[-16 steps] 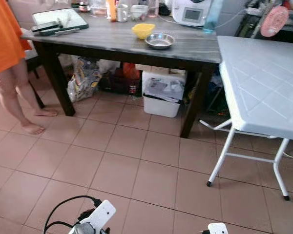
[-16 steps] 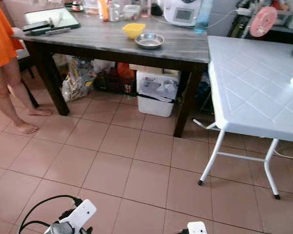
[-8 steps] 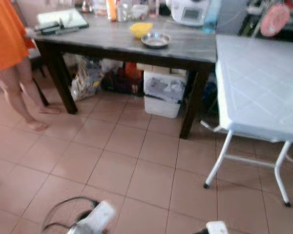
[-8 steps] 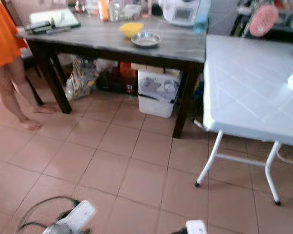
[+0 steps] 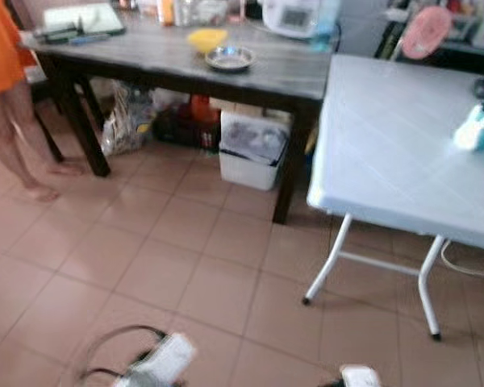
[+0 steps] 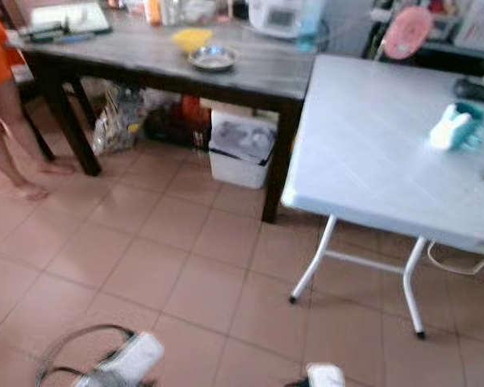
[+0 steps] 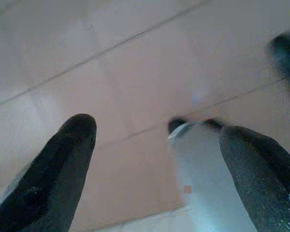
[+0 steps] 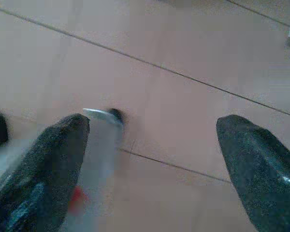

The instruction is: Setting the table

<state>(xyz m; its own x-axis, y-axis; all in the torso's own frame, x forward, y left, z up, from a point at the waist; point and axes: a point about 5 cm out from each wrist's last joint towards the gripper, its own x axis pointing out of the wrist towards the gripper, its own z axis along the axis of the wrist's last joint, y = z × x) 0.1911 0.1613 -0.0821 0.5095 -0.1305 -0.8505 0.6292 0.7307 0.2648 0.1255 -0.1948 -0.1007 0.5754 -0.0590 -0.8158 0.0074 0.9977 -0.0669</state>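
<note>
**Both arms hang low over the tiled floor, tables ahead**

The left arm hangs down at the lower edge of the head views, its wrist a blurred white block with a black cable looping beside it. In its wrist view the left claw [image 7: 154, 164] is spread wide, released, with nothing between its two black fingers [image 7: 63, 164]; the pinkish floor tiles [image 7: 135, 72] lie beneath. The right arm hangs likewise, and the right claw [image 8: 150, 159] is also spread apart and empty above the tiles.

Ahead stands a dark wooden table [image 5: 282, 76] with a grey top. On it, near the middle, sits a yellow bowl [image 5: 206, 38], and just beside it, nearer the robot, a shallow steel bowl [image 5: 230, 57]. A white appliance [image 5: 289, 16] stands at the back of that table, and a tray with dark items [image 5: 73, 20] at its far left end. A white bin [image 5: 250, 149] sits under the table.

To the right, touching the dark table's corner, is a white folding table [image 5: 387, 145] carrying a teal-and-white object [image 5: 476, 129] near its middle. A person in orange [image 5: 4, 72] stands barefoot at the left.
</note>
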